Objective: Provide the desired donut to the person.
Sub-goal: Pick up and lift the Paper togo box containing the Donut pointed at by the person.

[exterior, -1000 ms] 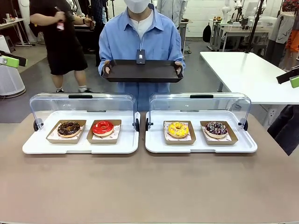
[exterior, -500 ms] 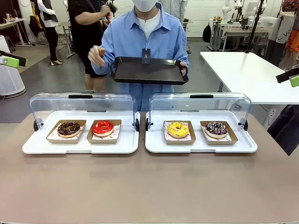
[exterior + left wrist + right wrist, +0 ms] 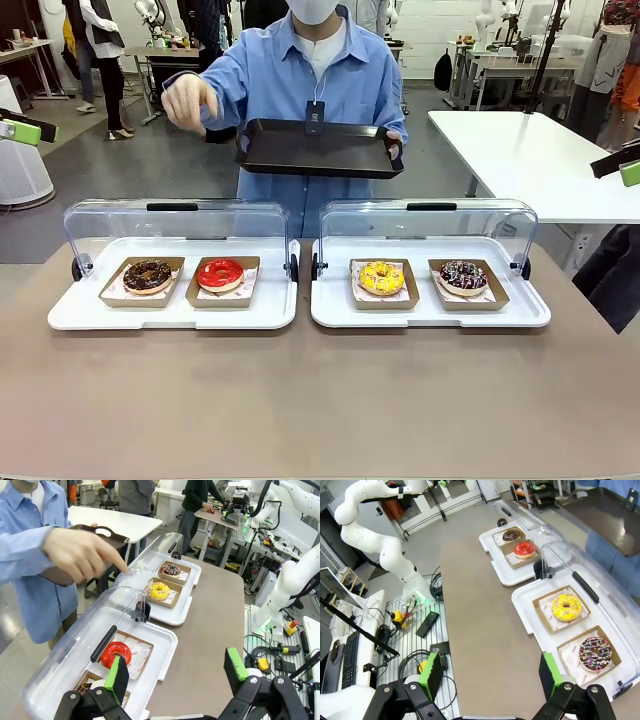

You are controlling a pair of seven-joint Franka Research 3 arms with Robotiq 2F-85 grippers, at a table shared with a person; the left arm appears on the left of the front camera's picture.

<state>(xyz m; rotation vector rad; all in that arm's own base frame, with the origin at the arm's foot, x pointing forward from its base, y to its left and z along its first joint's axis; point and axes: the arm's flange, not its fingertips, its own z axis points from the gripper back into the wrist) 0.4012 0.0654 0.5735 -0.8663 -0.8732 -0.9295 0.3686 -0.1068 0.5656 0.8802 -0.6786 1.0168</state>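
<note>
**1. Change of state.** One second earlier the person [image 3: 300,80] in the light-blue shirt held the black rectangular tray [image 3: 315,150] with both hands. One hand has since let go. This free hand [image 3: 190,100] is now raised at 11 o'clock from the centre of the brown table [image 3: 320,400] in the front view, above the left white display case with clear domed lid [image 3: 80,315]. The tray, at 12 o'clock, is now carried by the other hand alone. In the left wrist view the free hand's index finger is extended downward toward the cases.

**2. Meaning for the task.** This is judged to be the start of a selection gesture. The finger has not settled over any one item, so the desired donut cannot yet be told. The arms should hold off until the pointing resolves.

**3. Location of task items.** Each donut lies in a brown paper tray, and none has shifted.
- Left case, 10 o'clock: the chocolate-glazed donut [image 3: 147,274] and the red-glazed donut [image 3: 221,273].
- Right white display case [image 3: 530,315], 2 o'clock: the yellow-glazed donut [image 3: 381,277] and the dark sprinkled donut [image 3: 463,276].

**4. Grippers.**
- The left gripper [image 3: 176,667] has its fingers spread wide with nothing between them. It is clear of the table at 9 o'clock.
- The right gripper [image 3: 490,672] is likewise spread and empty, at 3 o'clock.
- Both have kept their positions.
</note>
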